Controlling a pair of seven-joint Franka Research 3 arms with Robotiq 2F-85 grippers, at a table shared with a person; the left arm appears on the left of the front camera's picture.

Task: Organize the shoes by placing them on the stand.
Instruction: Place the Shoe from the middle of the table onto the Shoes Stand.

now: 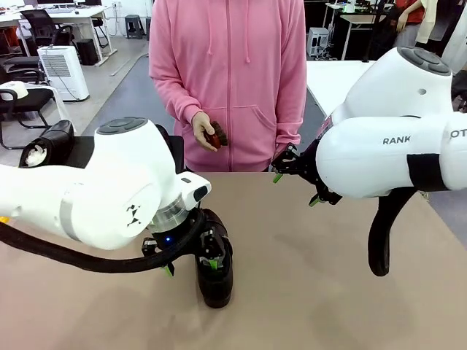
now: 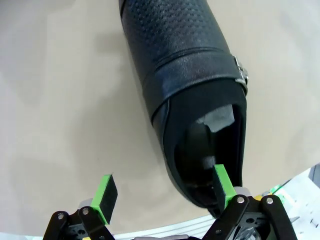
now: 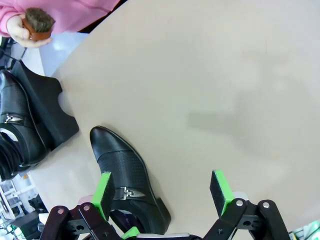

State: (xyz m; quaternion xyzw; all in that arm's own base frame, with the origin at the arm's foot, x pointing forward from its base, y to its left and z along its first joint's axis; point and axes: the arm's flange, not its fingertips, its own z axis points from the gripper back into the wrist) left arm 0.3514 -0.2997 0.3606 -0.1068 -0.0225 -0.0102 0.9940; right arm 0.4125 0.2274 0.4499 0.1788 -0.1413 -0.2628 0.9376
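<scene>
- Tan tabletop (image 1: 306, 277) fills the near part of the front view, and a person in a pink hoodie (image 1: 228, 80) stands at its far edge.
- That person's hand (image 1: 202, 130) holds a small brown brush (image 1: 217, 136).
- One black shoe (image 1: 214, 271) lies on the table in front of the left arm. The arm partly hides its front half in the front view.
- In the left wrist view the left gripper (image 2: 165, 195) has its green pads spread wide apart. One pad (image 2: 221, 184) sits inside the shoe's opening at the heel, and the other pad (image 2: 106, 196) hangs over bare table beside the shoe. The pads do not squeeze the shoe.
- The toe of that shoe is cut off by the top edge of the left wrist view. A small metal buckle (image 2: 241, 72) shows on its side.
- The right gripper (image 1: 298, 180) hangs above the far middle of the table, pads apart, holding nothing.
- The black stand (image 3: 52, 112) sits at the table's left corner, seen in the right wrist view, with a shoe (image 3: 17, 130) on it. More dark shoes there are cut off by the picture's edge, so it is hard to count them.
- In the front view the left arm hides most of the stand. A shoe stuffed with white paper (image 1: 45, 146) peeks out behind it.
- Lots of bare table lies open in the middle and on the right side.
</scene>
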